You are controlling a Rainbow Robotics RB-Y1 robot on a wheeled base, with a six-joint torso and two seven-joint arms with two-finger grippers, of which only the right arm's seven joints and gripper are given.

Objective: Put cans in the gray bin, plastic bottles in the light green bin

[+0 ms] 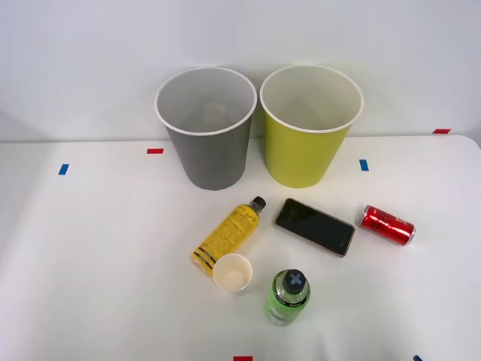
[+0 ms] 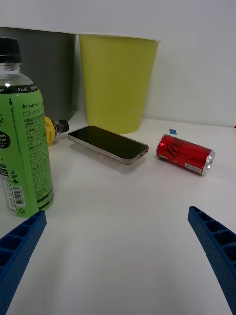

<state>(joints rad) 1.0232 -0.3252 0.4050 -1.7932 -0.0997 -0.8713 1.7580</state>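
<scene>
White tabletop (image 1: 90, 263), pale wall behind. Tall dark gray round bin (image 1: 207, 131) and matching yellow-green round bin (image 1: 309, 128) stand side by side at the back. Slim yellow-labelled plastic bottle (image 1: 228, 235) lies flat, its base beside a small cream paper cup (image 1: 232, 272). Stout green plastic bottle (image 1: 287, 297) stands upright. Black phone (image 1: 314, 226) lies flat between the bottles and the glossy red can (image 1: 387, 225) — on its side. Right gripper (image 2: 118, 246): blue ribbed fingers (image 2: 216, 241) spread wide, holding nothing.
</scene>
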